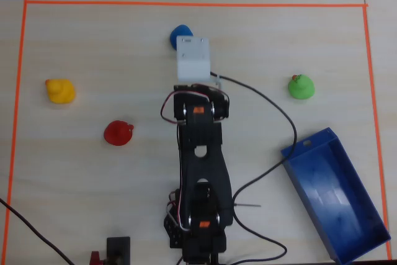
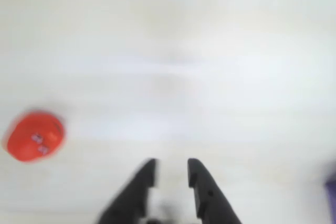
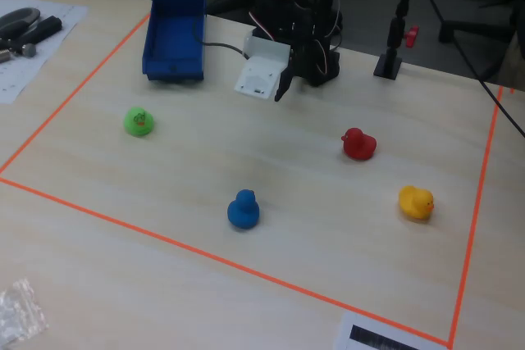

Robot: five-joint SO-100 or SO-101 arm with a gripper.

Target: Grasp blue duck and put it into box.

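Straight ahead of the raised, empty pincer (image 2: 172, 174), jaws narrowly parted, the blue duck (image 3: 243, 208) sits well apart on the bench (image 3: 205, 170), the red duck (image 3: 358, 144) off to one side.

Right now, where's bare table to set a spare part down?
Bare: between green duck and blue duck; also between blue duck and red duck. Crowded: far edge, with the box, cable and gripper.

Arm (image 1: 201, 172): black links with orange servo labels; red, white and black wires at the joints. White boxy wrist housing (image 1: 193, 58), screws apparently at its corners. Claw (image 2: 171, 174): two black tapered fingers.
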